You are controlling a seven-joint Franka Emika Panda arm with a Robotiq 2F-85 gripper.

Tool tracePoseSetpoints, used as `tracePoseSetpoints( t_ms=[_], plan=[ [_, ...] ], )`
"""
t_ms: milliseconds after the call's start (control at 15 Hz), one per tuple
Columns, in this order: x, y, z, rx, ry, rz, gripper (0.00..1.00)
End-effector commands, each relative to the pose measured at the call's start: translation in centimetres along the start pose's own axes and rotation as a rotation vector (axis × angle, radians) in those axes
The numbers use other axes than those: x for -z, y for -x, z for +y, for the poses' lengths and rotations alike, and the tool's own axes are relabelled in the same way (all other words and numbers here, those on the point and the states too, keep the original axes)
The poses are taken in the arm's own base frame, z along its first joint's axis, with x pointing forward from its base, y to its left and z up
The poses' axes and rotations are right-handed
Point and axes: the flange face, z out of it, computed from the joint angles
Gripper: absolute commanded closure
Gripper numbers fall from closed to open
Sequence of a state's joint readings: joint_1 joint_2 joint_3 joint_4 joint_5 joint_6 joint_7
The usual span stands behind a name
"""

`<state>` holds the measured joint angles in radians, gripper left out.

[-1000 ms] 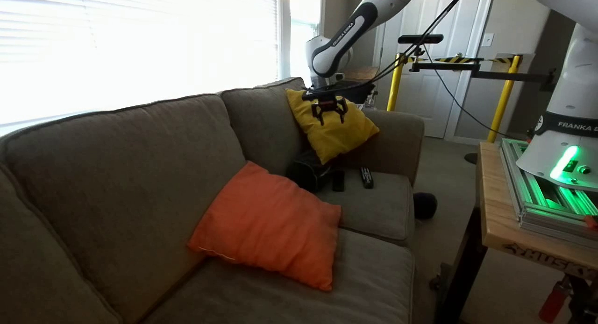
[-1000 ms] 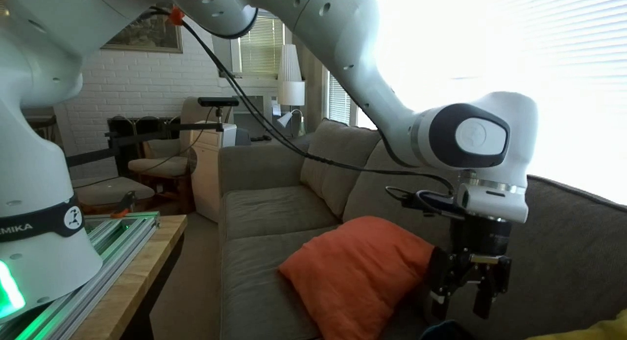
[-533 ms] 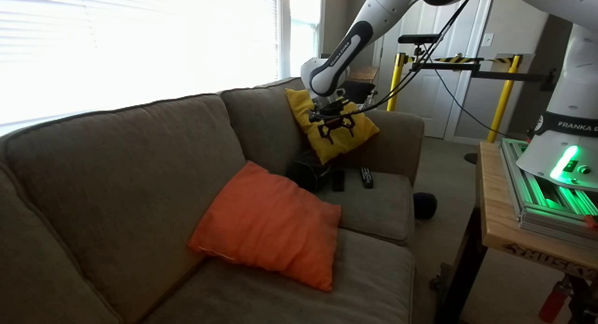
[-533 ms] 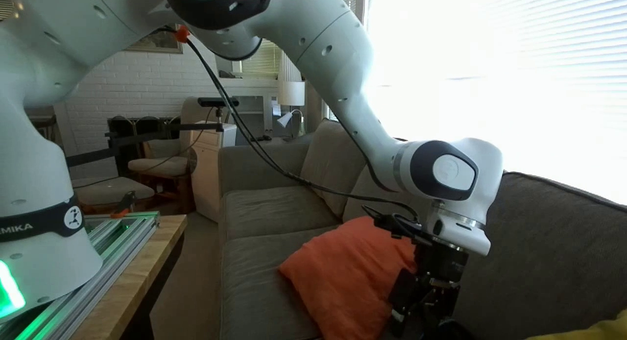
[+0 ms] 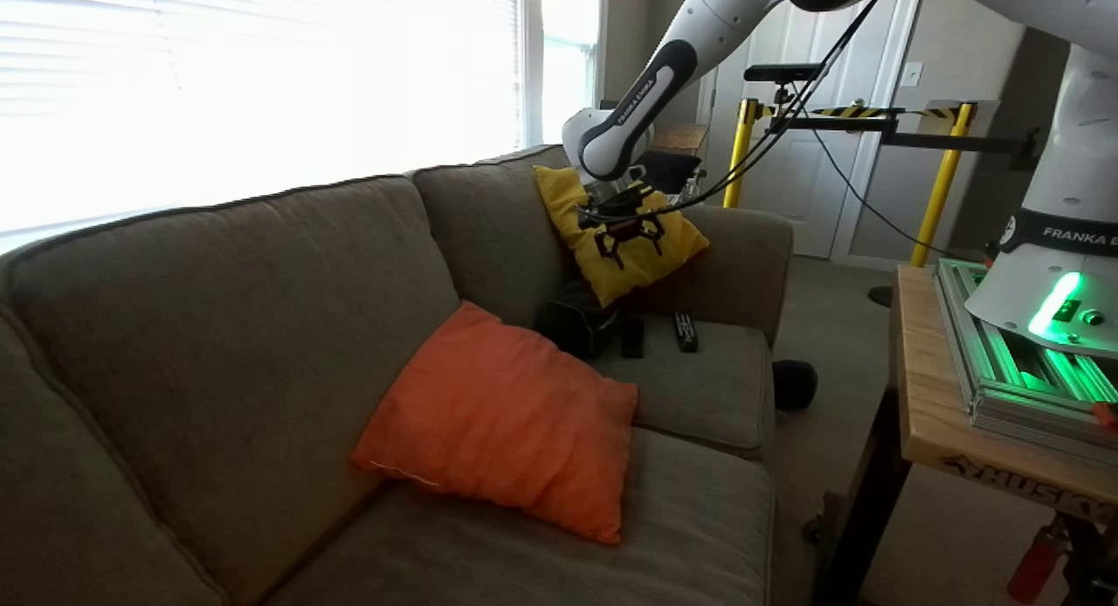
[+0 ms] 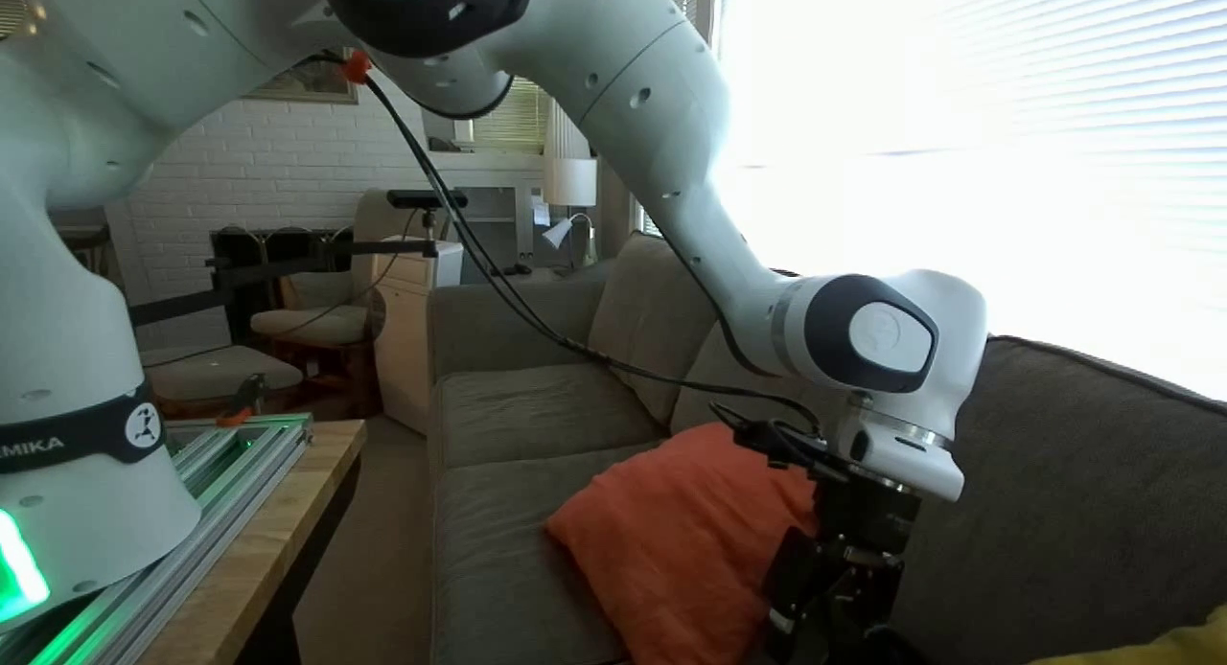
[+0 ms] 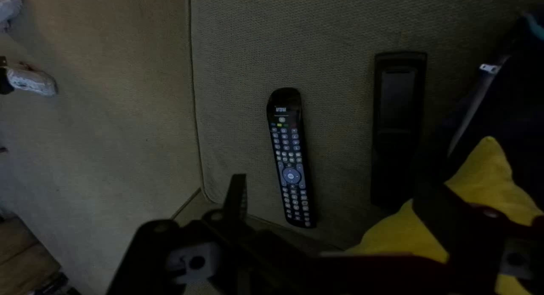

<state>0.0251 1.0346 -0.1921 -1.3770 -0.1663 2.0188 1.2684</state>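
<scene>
Bright daylight poured through white slatted blinds at far left in an exterior view, above a sofa in coarse brown-gray upholstery with corded seams. A square orange throw pillow, matte and softly creased, lay aslant on the seat against the backrest. To its right sat a rounded black bag, tucked below a yellow throw pillow tilted into the sofa's corner. At far right, a wood-topped workbench bore the smooth white robot arm.

Left to right in the wrist view, a slim black plastic remote control, its face studded with pale buttons around a blue-gray circular pad, rested flat on the woven seat at the sofa's end. Near it lay a dark oblong handset, perhaps a second remote, though shadow swallowed most of its detail. Farther right came the bag's dark cloth with a silvery zipper pull, and below it a peak of yellow pillow fabric.

The gripper hung tilted above that end of the sofa, its black fingers spread wide with open air between them; the remote control and handset lay on the cushion, clear of the fingertips.
</scene>
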Motion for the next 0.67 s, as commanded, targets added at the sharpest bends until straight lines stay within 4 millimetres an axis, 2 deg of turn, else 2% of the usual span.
tracePoseSetpoints(
  t_ms=[0,333,600],
  plan=[
    [-1.6,0.9,-0.9,0.019,0.033,0.006,0.0],
    [-8.4,3.2,-1.5,0.093,0.167,-0.052,0.0],
    [-14.9,3.6,-1.7,0.157,0.242,-0.06,0.0]
  ],
)
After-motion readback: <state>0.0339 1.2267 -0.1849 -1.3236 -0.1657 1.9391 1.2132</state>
